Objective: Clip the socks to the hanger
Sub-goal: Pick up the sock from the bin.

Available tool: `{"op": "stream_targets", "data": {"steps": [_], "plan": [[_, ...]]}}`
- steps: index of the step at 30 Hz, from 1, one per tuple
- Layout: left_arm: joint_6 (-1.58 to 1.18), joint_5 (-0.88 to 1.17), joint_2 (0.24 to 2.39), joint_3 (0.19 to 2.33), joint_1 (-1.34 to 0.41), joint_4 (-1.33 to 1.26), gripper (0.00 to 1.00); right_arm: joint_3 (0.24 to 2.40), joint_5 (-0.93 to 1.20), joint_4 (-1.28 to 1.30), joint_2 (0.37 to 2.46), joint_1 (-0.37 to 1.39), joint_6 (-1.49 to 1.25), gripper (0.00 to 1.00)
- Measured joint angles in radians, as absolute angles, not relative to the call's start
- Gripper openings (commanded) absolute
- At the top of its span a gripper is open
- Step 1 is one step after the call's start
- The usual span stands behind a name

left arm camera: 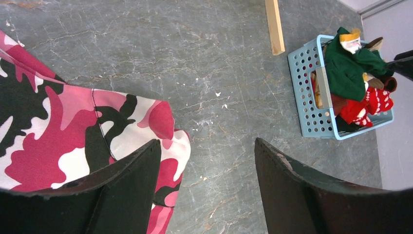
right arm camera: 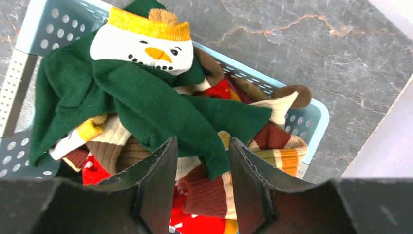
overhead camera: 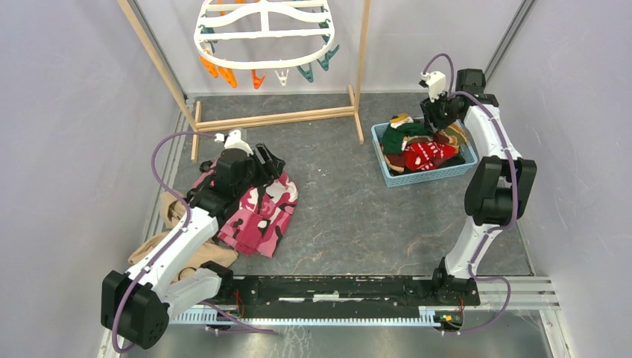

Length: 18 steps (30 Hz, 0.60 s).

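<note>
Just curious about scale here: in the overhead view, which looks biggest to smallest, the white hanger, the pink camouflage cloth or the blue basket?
1. White hanger and pink camouflage cloth: they look alike. The hanger is cropped at the top and the cloth is partly hidden by an arm.
2. Blue basket.

socks (right arm camera: 160, 102): soft knit cloth | basket (right arm camera: 48, 24): perforated plastic | hanger (overhead camera: 262, 34): smooth plastic | table (overhead camera: 335, 194): matt, scuffed

grey marbled tabletop (overhead camera: 335, 194) between pale walls (overhead camera: 67, 112).
</note>
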State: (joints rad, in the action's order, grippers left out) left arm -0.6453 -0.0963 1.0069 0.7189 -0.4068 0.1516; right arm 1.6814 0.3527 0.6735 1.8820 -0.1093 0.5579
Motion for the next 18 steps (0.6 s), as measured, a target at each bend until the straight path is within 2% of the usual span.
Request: {"op": "stream_targets", "data": {"steps": [4, 11, 18], "plan": [[-0.646, -0.096, 1.007, 0.719, -0.405, 0.145, 0.76, 1.685, 0.35, 0.678, 1.925, -0.109, 0.569, 0.43], [-0.647, -0.097, 1.005, 0.718, -0.405, 0.143, 0.75, 1.685, 0.379, 0.697, 1.94, -0.109, 0.592, 0.01], [-0.668, -0.094, 0.978, 0.705, -0.405, 0.131, 0.74, 1.685, 0.439, 0.696, 1.891, -0.114, 0.599, 0.0]]}}
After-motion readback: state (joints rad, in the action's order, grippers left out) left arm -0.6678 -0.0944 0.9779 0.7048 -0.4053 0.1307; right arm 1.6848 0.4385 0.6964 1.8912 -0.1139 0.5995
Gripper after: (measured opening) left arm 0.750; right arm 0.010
